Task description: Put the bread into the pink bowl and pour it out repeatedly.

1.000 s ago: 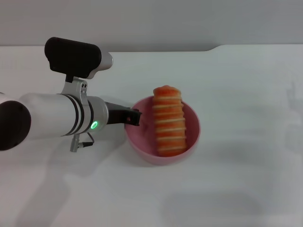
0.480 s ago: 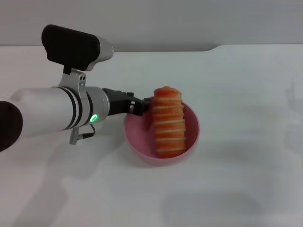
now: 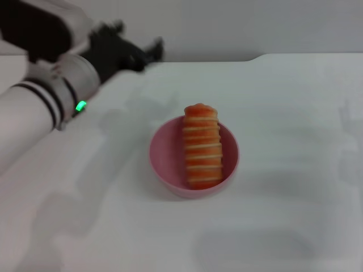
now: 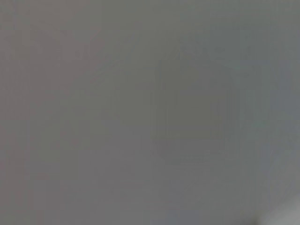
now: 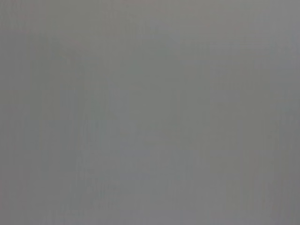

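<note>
The pink bowl [image 3: 164,161] stands in the middle of the white table in the head view. The bread [image 3: 201,144] lies in it, orange-brown striped face up, its far end propped on the far rim and sticking out above it. My left gripper [image 3: 151,53] is raised near the table's far edge, up and to the left of the bowl and well apart from it. It is blurred, looks open, and holds nothing. Neither the right arm nor its gripper shows in any view. Both wrist views are plain grey.
The white table [image 3: 283,215] spreads on all sides of the bowl. Its far edge meets a grey wall, with a step in that edge at the back right [image 3: 258,57]. My left arm [image 3: 34,113] crosses the left side.
My left gripper has pulled away from the bowl's left rim, rising and swinging back toward the far left. The bread and the bowl have stayed where they were.
</note>
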`<state>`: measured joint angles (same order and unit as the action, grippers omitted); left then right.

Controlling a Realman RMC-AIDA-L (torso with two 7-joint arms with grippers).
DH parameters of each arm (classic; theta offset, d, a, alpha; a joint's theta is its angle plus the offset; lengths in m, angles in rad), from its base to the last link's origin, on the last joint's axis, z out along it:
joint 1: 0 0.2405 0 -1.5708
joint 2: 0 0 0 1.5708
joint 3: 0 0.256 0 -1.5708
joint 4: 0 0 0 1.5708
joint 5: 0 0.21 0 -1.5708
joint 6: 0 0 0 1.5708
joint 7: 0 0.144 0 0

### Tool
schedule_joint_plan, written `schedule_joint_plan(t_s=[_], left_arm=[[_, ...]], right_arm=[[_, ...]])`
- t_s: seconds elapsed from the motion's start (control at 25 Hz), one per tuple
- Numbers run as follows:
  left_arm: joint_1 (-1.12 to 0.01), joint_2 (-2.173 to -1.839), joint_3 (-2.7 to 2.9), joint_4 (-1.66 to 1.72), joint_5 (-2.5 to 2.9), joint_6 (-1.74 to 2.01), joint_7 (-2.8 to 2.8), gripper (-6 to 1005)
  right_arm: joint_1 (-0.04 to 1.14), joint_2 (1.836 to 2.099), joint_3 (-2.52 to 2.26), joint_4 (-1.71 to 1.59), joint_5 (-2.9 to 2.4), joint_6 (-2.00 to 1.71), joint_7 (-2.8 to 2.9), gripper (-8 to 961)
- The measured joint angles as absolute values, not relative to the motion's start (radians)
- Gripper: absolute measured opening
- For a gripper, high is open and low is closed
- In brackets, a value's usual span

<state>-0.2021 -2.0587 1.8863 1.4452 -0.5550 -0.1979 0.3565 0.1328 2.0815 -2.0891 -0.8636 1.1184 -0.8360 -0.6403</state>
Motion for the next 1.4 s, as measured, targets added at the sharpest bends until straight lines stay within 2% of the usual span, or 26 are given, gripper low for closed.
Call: schedule_joint_plan(t_s=[0.12,0.32,0.68,1.2,1.4], left_arm=[[-0.145,-2.059,1.908,1.388,-0.555,0.082,0.393,784],[-0.125,-2.059,1.939,1.233,-0.555,0.39,0.405,861],[-0.203,-2.068,1.967,0.813,-0.565,0.754,0.29,861],[-0.207,-2.068,2.0,0.664,-0.565,0.872,0.093,861],[-0.211,-2.068,2.045,0.651,-0.56,0.88,0.089,861]], right_arm=[[0.121,2.082,-2.103,-0.873,1.118,-0.837,-0.635,738],[0.11,2.082,-2.136,-0.873,1.097,-0.854,-0.628,738],[0.063,2.084,-2.212,-0.849,1.079,-1.0,-0.546,738],[0.053,2.082,-2.239,-0.81,1.09,-1.073,-0.485,738],[0.044,2.08,-2.204,-0.842,1.103,-0.988,-0.462,738]])
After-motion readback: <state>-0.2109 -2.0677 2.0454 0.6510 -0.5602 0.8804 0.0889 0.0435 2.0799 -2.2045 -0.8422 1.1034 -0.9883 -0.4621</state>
